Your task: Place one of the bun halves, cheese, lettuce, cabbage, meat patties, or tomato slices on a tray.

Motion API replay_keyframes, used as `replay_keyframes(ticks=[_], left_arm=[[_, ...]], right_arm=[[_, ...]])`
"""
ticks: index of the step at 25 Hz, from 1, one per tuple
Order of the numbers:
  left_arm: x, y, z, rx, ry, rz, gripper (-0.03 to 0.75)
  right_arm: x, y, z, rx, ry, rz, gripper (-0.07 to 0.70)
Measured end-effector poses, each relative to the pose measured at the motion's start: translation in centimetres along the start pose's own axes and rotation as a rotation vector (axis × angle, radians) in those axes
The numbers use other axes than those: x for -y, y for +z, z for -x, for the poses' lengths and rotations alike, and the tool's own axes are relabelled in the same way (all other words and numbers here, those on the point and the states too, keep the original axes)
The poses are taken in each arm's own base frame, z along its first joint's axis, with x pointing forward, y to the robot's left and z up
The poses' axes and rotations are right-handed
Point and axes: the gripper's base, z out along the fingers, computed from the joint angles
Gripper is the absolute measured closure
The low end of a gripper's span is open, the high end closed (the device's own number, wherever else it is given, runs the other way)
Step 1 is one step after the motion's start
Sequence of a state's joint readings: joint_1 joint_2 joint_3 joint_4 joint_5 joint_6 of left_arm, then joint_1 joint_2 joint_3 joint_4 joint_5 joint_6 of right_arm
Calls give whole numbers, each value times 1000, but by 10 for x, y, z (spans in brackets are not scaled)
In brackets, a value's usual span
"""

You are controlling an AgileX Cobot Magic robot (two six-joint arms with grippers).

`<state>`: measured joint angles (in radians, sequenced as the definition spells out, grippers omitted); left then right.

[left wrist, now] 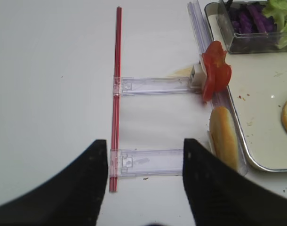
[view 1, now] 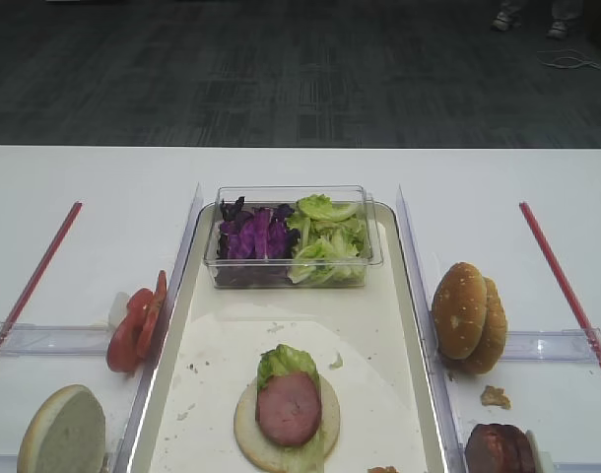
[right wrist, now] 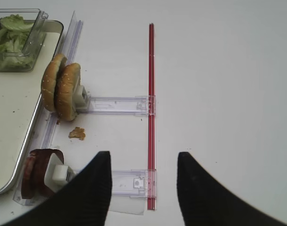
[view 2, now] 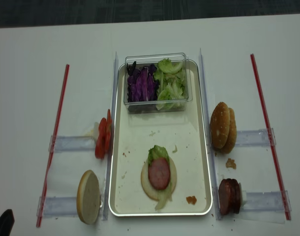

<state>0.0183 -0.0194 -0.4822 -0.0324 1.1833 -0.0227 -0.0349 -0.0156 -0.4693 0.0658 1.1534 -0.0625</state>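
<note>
No writing, label, brand, number or sign can be read anywhere in these views. The tray (view 2: 199, 147) in the middle of the frame is plain cream-white with crumbs and a bun half topped with lettuce and meat on it, the clear tub (view 2: 155, 101) at its upper end carries no sticker, and the red rods (view 2: 265, 123) and clear plastic rails (view 2: 66, 143) at the left and right sides are unmarked. The white table (view 2: 32, 73) bears no print either.
</note>
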Motion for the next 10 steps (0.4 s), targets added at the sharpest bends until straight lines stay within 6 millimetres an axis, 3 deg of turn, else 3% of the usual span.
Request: replay_keyframes(ticks=[10], left_arm=[[0,0,0,0,0,0,367]], right_arm=[[0,0,0,0,0,0,280]])
